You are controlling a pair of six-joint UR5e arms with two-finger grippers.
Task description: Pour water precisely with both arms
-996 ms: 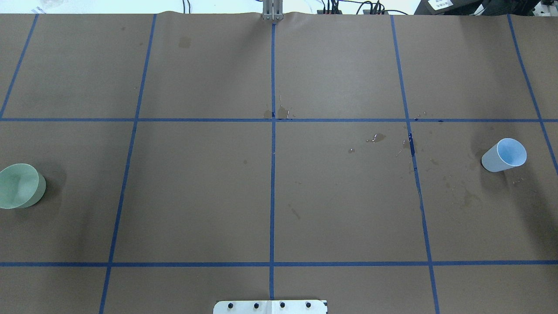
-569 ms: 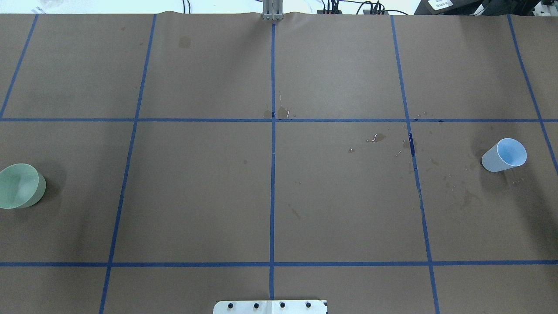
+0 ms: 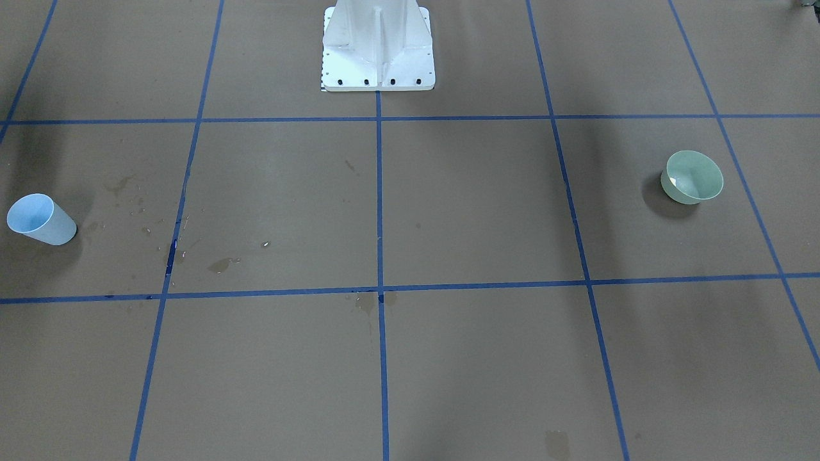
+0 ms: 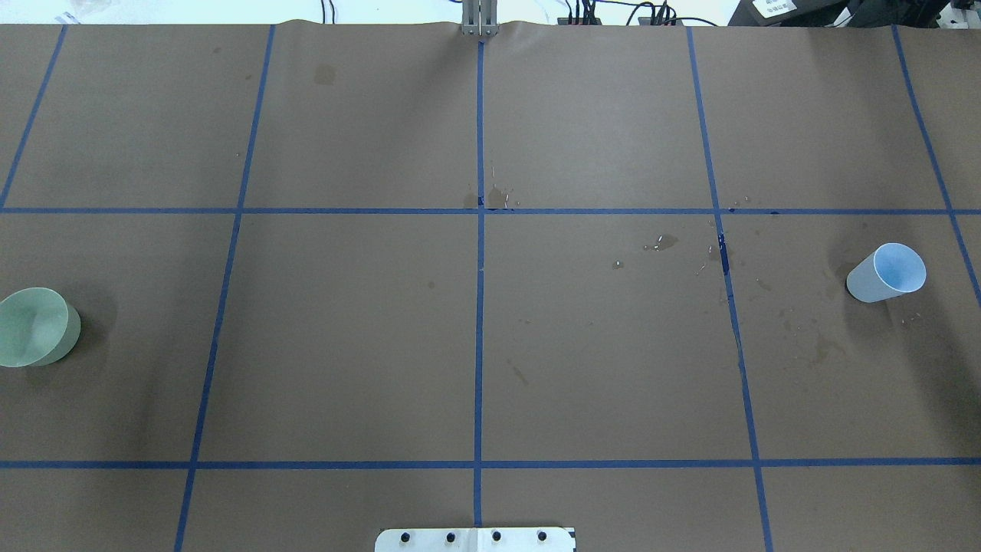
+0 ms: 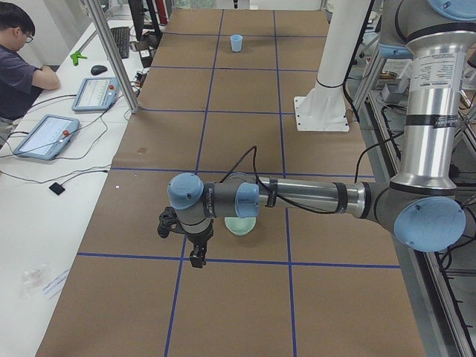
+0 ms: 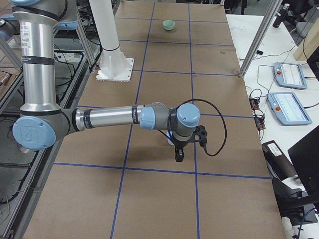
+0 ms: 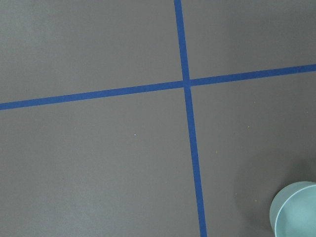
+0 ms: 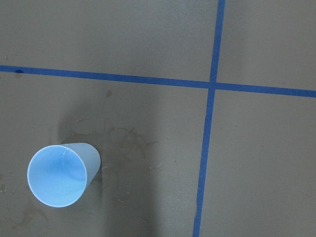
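Tabletop [image 4: 345, 345] under brown paper, blue tape grid. Far left, green bowl [image 4: 34, 327] sits mouth up, alone in its square. Left arm [image 5: 312, 197] reaches out low and level over the paper, wrist bent down. The left fingers [image 5: 198, 260] point at the tabletop just beside the bowl, on the side away from the robot, not touching it. They show only in the side view, so cannot tell if they are wide or narrow. The left wrist view catches just the bowl's rim [image 7: 296, 210] in its lower right corner, near a tape crossing. White pedestal [image 3: 378, 48] is bolted at the middle of the robot's edge. Far right, light blue cup [image 4: 887, 272] stands upright. Right arm [image 6: 109, 118] stretches out low the same way, right fingers [image 6: 178, 155] hanging down close by the cup. Only the side view shows them too, so cannot tell their width. Water [image 8: 154, 169] shows as small glinting drops on the paper near the cup, among dark stains [image 8: 123, 138]. Cannot tell whether the cup holds any.
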